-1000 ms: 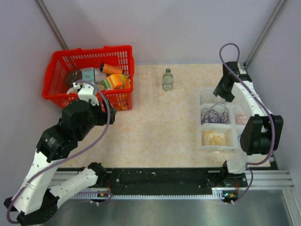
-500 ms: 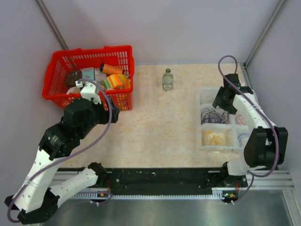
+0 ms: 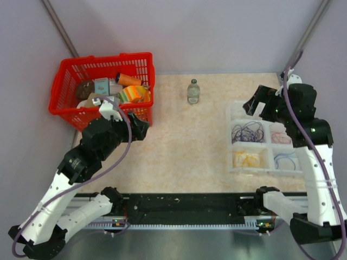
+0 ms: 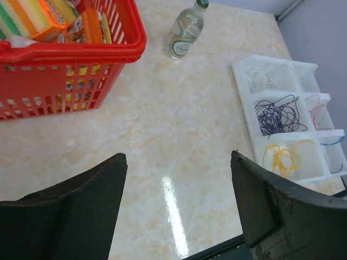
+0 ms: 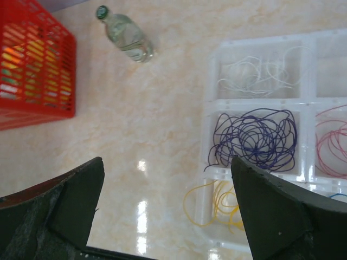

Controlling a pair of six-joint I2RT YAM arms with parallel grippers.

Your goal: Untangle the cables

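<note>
On your marbled table (image 3: 179, 146), the tray (image 3: 230, 147) holds cables (image 3: 248, 131). The white cable (image 5: 255, 73) shows only in wrist views (overhead, the right gripper (image 5: 167, 162) covers it). It and the left gripper (image 4: 178, 162) both gape wide, empty.

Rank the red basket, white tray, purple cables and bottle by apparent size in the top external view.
1. red basket
2. white tray
3. purple cables, a loose tangle
4. bottle, smaller than the cables' spread

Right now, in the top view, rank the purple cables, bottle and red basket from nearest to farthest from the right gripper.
1. purple cables, right side, just beside the right gripper.
2. bottle, back centre of the table.
3. red basket, far left corner.
</note>
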